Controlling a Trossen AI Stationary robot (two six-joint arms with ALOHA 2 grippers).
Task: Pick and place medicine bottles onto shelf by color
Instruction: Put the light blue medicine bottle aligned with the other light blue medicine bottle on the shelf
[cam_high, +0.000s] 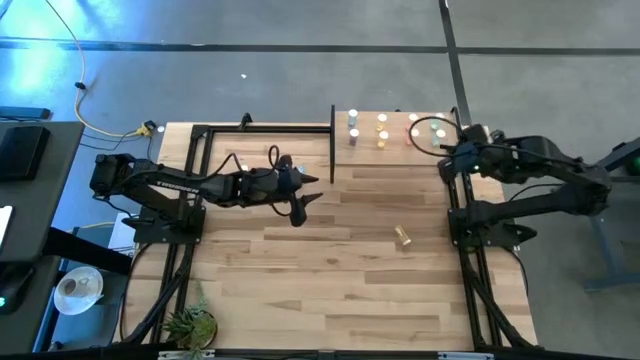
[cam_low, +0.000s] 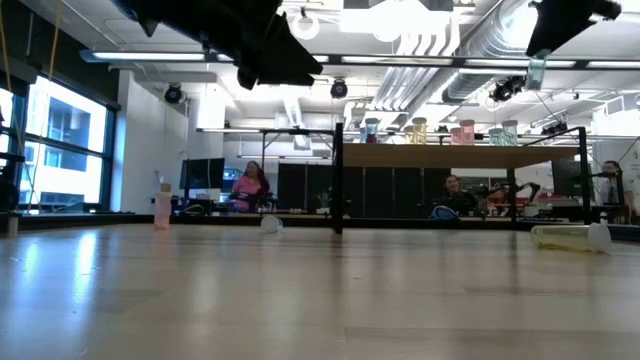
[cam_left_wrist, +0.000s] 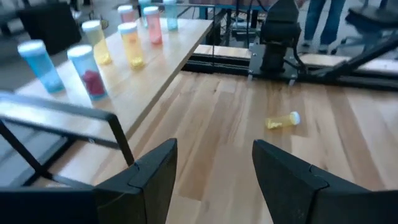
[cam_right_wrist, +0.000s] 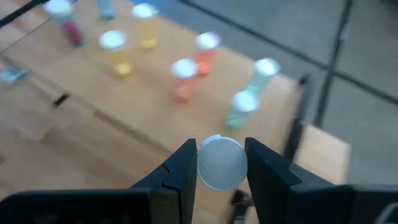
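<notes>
Plank tabletop (cam_high: 300, 280), right tool (cam_right_wrist: 221, 165) gripping bottle (cam_right_wrist: 221, 163)

The left arm reaches toward the middle, its tool (cam_high: 297, 203) raised in the air with fingers (cam_left_wrist: 152, 180) spread and empty. The right arm bends inward at the far right, its tool (cam_right_wrist: 221, 163) clamped on a white-capped bottle (cam_right_wrist: 220, 162).

Shelf (cam_high: 395, 150): pale-wood board at the table's far edge, carrying upright white-capped bottles (cam_high: 382, 131) in rows. One yellow bottle (cam_high: 403, 236) lies toppled mid-table. One green bottle (cam_right_wrist: 222, 163) is held above the shelf's right end.
</notes>
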